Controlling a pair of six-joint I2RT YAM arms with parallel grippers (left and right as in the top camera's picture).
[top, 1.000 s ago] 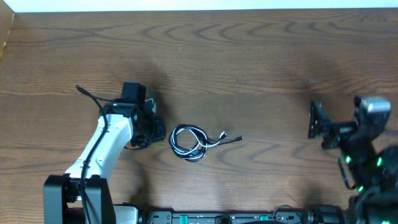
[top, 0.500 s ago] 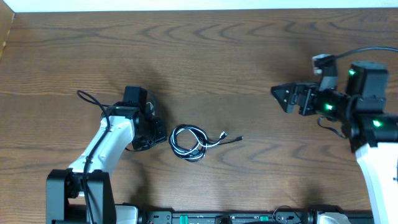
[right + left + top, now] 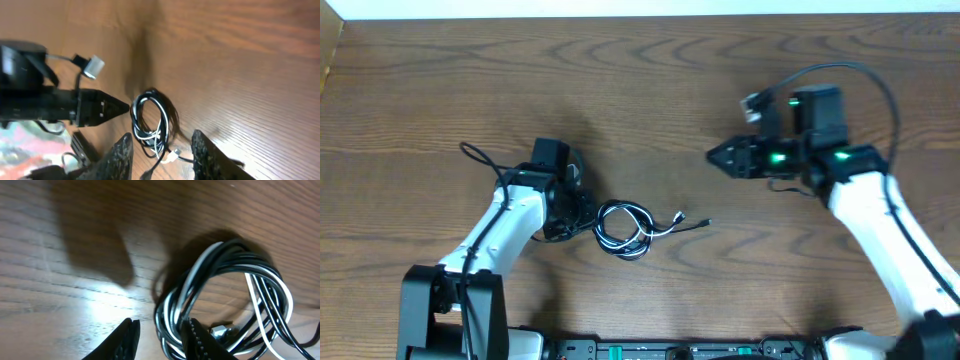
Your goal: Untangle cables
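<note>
Surface: brown wood-grain table [image 3: 640,80] fills the overhead view, with a pale strip [image 3: 640,8] along its far edge.
Cables: the cables [image 3: 624,229] lie flat on the table as one small coil of black and white strands wound together, near the middle and a little to the left.
Coil close up: in the left wrist view the cables [image 3: 225,295] form a rough ring, with white strands running beside black ones.
Loose ends: a small plug [image 3: 678,218] and a thin black tail [image 3: 700,224] trail off the right side of the coil.
Left gripper: the left gripper [image 3: 584,214] sits at the left edge of the coil. Seen from its own wrist, the left gripper [image 3: 161,330] has its jaws narrowly parted on either side of the ring's left strands, one finger outside the loop and one inside. A gap shows beside the outer finger, so nothing is clamped.
Right gripper: the right gripper [image 3: 712,157] is to the far right of the coil, well apart from it and pointing left. In its wrist view the right gripper [image 3: 162,137] has its jaws apart and grips nothing, and the cables [image 3: 150,120] lie on the table beyond it.
Arm details: green lights [image 3: 778,157] glow on the right wrist.
Arm wire: a thicker black wire [image 3: 475,155] loops off the left arm.
</note>
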